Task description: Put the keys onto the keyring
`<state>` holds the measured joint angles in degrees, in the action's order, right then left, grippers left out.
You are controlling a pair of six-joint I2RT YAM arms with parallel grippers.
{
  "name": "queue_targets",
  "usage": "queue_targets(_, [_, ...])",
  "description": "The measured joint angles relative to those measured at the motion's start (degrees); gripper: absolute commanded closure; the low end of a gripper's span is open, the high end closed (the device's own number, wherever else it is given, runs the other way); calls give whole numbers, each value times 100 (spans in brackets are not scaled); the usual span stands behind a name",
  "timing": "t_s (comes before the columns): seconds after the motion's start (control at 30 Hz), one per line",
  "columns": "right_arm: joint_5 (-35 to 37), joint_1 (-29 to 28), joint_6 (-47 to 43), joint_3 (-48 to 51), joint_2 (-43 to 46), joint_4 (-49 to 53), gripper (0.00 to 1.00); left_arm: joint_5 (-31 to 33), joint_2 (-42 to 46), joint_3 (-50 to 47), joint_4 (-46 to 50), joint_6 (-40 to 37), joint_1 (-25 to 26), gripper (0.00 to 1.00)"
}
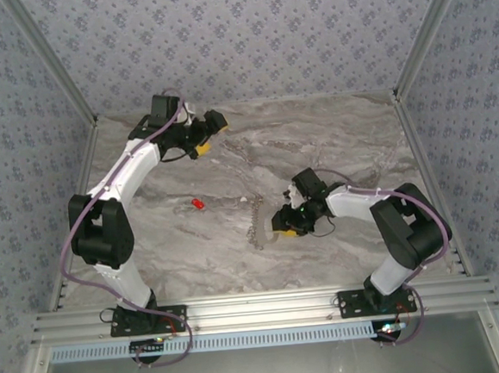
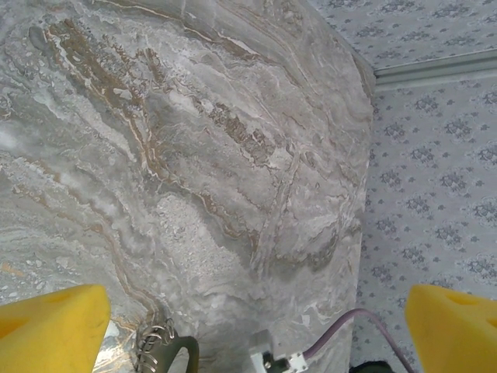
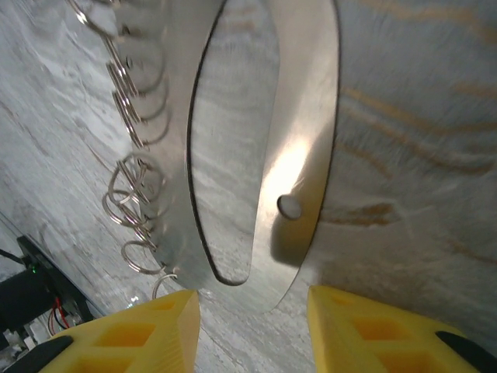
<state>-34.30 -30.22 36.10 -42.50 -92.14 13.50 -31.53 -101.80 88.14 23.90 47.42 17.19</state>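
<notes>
The keyring (image 1: 255, 222) is a grey metal oval loop lying flat on the marble table, just left of my right gripper (image 1: 280, 223). In the right wrist view the loop (image 3: 311, 116) is large, with several small wire rings (image 3: 132, 194) along its left side. Its near end lies between and just ahead of the yellow fingertips of my right gripper (image 3: 252, 301), whose jaws stand apart without pressing on it. The keys, one tiny red piece (image 1: 196, 204), lie on the table left of the loop. My left gripper (image 1: 214, 130) is wide open at the far back left, holding nothing (image 2: 255, 303).
Patterned walls with metal posts (image 1: 61, 76) close in the table on three sides. In the left wrist view the keyring's end (image 2: 159, 346) and a purple cable (image 2: 349, 330) on the right arm show at the bottom edge. An aluminium rail (image 1: 259, 307) runs along the near edge.
</notes>
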Motion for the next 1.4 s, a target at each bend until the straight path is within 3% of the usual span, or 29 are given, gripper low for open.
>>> queue_targets(0.37, [-157, -448, 264, -68, -273, -525, 59, -2, 0, 44, 22, -2, 0, 2])
queue_targets(0.67, [-501, -732, 254, -1438, -1290, -647, 59, -4, 0, 96, 61, -26, -17, 2])
queue_targets(0.8, [-603, -501, 186, -1893, -1292, -686, 59, -22, 0, 140, 66, -48, -76, 2])
queue_targets(1.07, [-330, 638, -247, -2345, -1250, -284, 59, -46, 0, 142, 162, -142, -190, 2])
queue_targets(1.23, [-105, 643, -1191, -3410, -1786, 365, 60, -68, 0, 142, 164, -179, -210, 2])
queue_targets(1.4, [50, 549, -2098, -3768, -2118, 918, 61, -83, 2, 142, 164, -197, -210, 2])
